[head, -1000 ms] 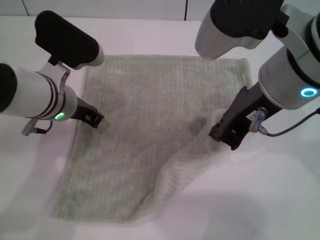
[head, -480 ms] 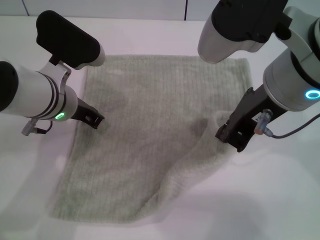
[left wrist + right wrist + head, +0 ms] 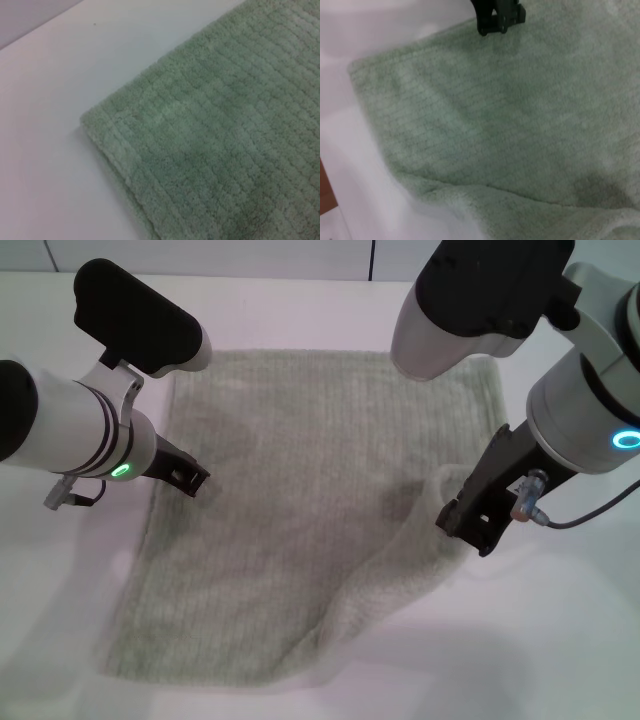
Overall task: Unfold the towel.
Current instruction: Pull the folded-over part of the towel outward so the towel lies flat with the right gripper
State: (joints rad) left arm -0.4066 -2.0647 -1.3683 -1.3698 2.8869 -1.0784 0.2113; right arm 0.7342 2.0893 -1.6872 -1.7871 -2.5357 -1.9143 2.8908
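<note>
The towel (image 3: 300, 510) lies on the white table (image 3: 560, 640), spread out almost flat. Only one part is not flat yet: the corner near the right gripper (image 3: 462, 525) is lifted and makes a soft hump and a fold that runs down toward the front edge.

The right gripper sits at that raised edge on the right side of the towel. It looks like it is pinching the cloth there, so it can pull the fold out to the side. I cannot see its fingers well enough to be sure.

The left gripper (image 3: 188, 478) rests low on the towel's left edge. I think it is there to pin that side down, so the towel does not slide when the other side gets pulled. Its fingers are pressed together.
</note>
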